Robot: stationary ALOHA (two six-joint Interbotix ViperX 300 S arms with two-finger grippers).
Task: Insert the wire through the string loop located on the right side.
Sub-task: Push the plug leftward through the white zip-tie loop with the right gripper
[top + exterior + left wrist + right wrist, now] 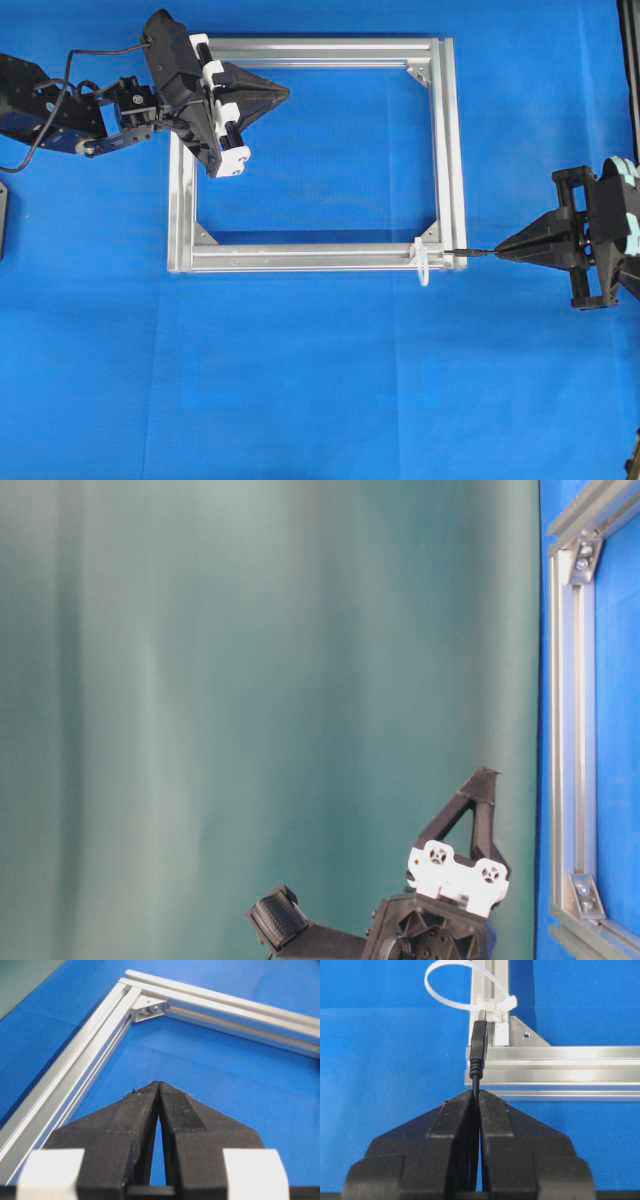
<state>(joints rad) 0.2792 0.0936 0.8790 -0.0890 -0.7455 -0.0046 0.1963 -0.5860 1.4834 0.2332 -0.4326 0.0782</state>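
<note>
My right gripper (477, 1094) is pinched on the wire (479, 1047), whose plug sticks out over the aluminium frame (560, 1072) corner, its grey tip at the base of the string loop (451, 982); whether it has entered the ring I cannot quite tell. My left gripper (159, 1085), pressed together on nothing, hangs over the blue mat (320, 380) inside the frame's far-left corner.
</note>
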